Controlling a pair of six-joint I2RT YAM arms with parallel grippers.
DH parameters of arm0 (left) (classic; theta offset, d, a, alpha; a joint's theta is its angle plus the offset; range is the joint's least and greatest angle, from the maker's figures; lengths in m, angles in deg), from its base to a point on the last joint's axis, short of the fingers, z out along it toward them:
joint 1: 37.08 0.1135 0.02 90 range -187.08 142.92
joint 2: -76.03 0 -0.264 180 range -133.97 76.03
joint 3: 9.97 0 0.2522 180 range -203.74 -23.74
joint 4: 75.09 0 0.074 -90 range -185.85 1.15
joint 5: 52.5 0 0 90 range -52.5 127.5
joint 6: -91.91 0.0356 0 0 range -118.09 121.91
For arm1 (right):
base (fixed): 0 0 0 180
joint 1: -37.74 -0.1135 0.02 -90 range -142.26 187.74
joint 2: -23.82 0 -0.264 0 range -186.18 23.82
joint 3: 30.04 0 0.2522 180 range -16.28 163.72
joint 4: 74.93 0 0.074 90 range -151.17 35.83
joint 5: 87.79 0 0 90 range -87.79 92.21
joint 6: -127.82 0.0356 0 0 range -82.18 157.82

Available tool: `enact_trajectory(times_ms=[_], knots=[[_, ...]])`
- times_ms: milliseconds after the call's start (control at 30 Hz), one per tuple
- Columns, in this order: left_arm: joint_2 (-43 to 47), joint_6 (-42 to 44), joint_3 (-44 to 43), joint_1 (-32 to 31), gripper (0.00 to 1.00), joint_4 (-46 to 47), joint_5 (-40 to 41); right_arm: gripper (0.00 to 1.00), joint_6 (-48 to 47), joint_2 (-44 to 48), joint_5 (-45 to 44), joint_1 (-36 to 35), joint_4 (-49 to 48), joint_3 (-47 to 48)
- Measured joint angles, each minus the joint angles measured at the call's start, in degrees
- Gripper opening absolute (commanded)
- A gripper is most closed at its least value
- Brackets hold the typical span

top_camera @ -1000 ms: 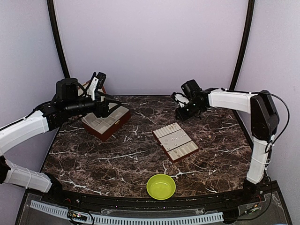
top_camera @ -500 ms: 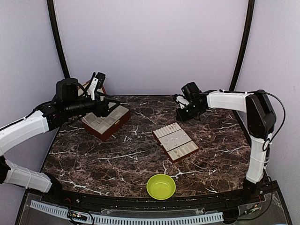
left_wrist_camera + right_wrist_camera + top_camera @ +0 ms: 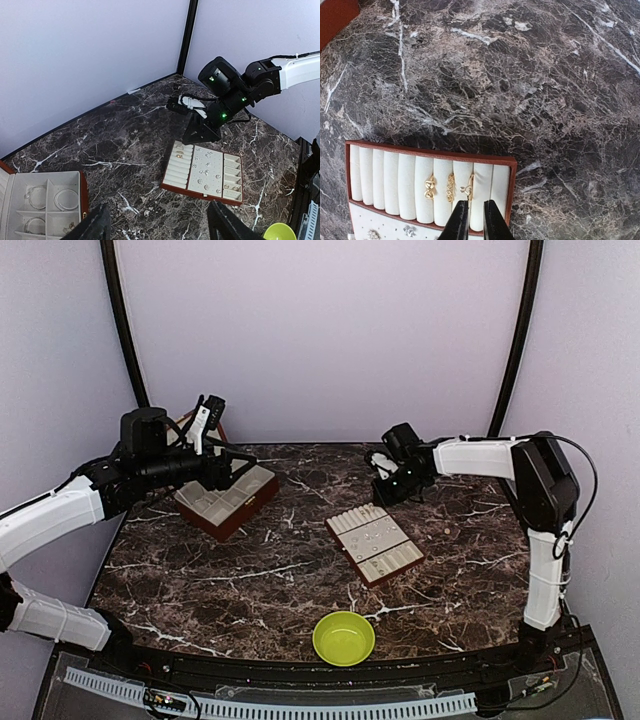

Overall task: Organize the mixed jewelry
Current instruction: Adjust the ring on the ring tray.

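Silvery wire hoops (image 3: pixel 65 199) already lie in the red-brown box (image 3: pixel 83 192) at the left rear of the bench (image 3: pixel 250 580). There are 3 of them, each in its own cream compartment. A few tiny pale pieces (image 3: pixel 68 227) sit in a neighbouring compartment, too small to count.

The 1 padded tray (image 3: pixel 175 167) at mid-bench is also stocked. It holds 3 gold rings (image 3: pixel 451 187) tucked side by side in the ring rows. Several studs (image 3: pixel 206 171) dot its middle panel, too fine to count, and at least 2 small gold bits (image 3: pixel 230 187) sit in the slots on its right.

The 1 green bowl (image 3: pixel 344 658) near the front shows nothing inside from above. What looks like 1 loose ring (image 3: pixel 241 153) lies on the stone just beside the tray's far right corner.

I judge the sorting nearly finished, with that stray piece probably the main thing left.

The right end effector (image 3: pixel 472 205) hangs over the ring rows close to the 3 rings. Its fingers are drawn almost together with a slim gap and nothing visible between them. The left end effector (image 3: pixel 157 220) is spread wide and empty above the bench, with the box just to its left.
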Motion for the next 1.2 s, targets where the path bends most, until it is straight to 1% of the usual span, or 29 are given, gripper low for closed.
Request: enact_trajectory(times_ms=[467,700,800,1200], knots=[[0.0,0.0,0.0,0.0,0.69,-0.28,0.02,0.13,0.59,-1.46,0.04,-0.24,-0.52,1.99],[0.0,0.0,0.0,0.0,0.69,-0.28,0.02,0.11,0.63,-2.58,0.22,-0.28,-0.83,2.54],[0.0,0.0,0.0,0.0,0.69,-0.28,0.02,0.09,0.66,-3.15,0.17,-0.28,-0.81,2.54],[0.0,0.0,0.0,0.0,0.69,-0.31,0.02,0.07,0.85,-3.74,-1.16,-0.35,-0.83,2.51]])
